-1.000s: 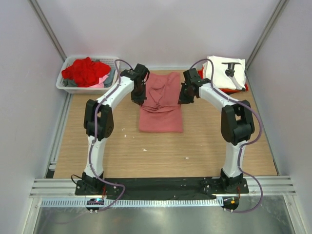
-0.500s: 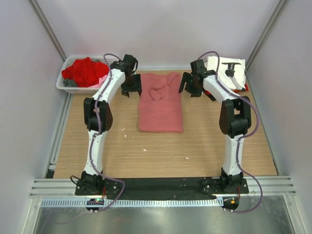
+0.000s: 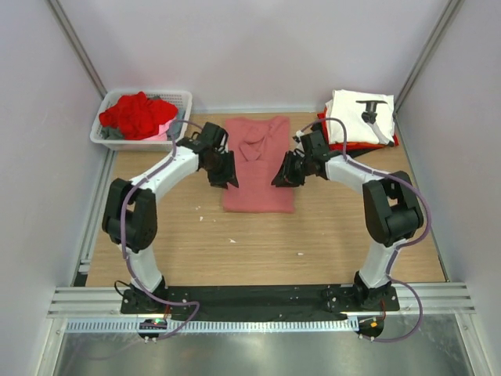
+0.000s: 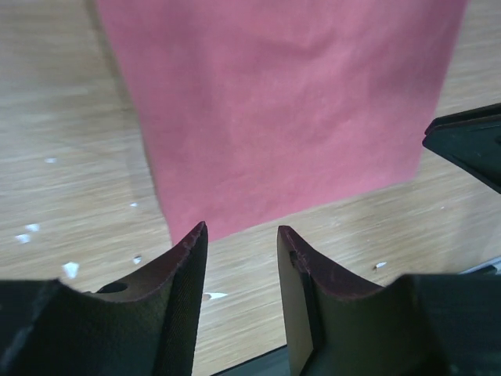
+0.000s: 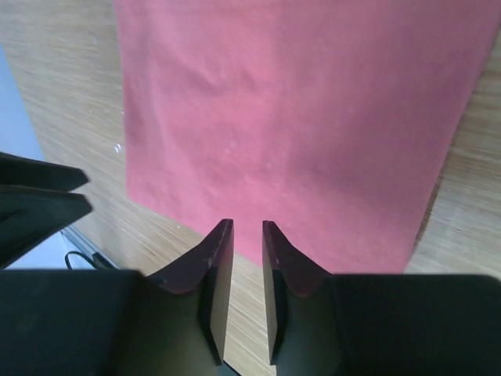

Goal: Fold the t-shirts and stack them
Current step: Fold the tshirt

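Left gripper [image 4: 241,229] of mine is half-open and empty at the pink tee's [image 3: 258,176] left edge. My right gripper [image 5: 247,225] is at its right edge, jaws a narrow slit, holding nothing. Pink tee lies folded flat on the table [image 3: 329,227] between them. White tee [image 3: 352,113] sits stacked far right.
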Robot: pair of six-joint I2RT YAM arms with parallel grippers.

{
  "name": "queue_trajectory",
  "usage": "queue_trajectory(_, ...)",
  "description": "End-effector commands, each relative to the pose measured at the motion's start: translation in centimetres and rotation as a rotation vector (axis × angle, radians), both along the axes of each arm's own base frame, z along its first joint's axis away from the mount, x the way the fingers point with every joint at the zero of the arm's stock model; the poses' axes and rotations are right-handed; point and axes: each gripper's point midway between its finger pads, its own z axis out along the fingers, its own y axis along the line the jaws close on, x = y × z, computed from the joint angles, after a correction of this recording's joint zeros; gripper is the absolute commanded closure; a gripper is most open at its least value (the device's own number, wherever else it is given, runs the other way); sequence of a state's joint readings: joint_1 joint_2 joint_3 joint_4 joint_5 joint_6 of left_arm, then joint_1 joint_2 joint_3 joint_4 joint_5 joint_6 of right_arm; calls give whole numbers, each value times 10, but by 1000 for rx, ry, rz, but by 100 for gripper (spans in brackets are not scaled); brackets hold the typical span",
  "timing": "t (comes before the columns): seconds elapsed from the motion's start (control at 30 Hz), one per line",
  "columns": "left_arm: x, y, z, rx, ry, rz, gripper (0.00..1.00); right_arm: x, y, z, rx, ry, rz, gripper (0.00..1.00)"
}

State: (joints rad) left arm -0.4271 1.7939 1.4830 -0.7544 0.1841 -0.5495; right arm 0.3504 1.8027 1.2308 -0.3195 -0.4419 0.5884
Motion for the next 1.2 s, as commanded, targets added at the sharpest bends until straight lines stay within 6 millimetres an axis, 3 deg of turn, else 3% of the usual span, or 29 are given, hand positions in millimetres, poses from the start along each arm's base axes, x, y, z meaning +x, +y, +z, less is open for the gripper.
queue_trajectory(0.0, -1, -25, -25, -107, 47, -13, 59, -5, 14, -8, 118, 13, 35, 74)
queue_trajectory(0.27, -48, 1, -109, -11, 211, 33, 62, -49, -13, -89, 9, 154, -8, 84)
queue_trajectory(0.43, -54, 9, -133, 38, 245, 35, 66, -59, -22, -109, -30, 193, -29, 87)
queue_trajectory(0.67, -58, 14, -127, 77, 232, 23, 68, -81, -43, -114, -116, 208, -62, 88)
queue_trajectory(0.8, -85, 26, -124, 195, 233, 4, 68, -88, -48, -101, -118, 173, -74, 89)
queue_trajectory(1.03, -133, 29, -108, 286, 224, -41, 68, -115, -56, -84, -235, 145, -59, 88)
queue_trajectory(1.13, -145, 28, -96, 309, 191, -46, 64, -118, -61, -72, -271, 123, -52, 61)
queue_trajectory(1.17, -144, 26, -84, 297, 153, -46, 56, -115, -62, -61, -272, 89, -48, 45)
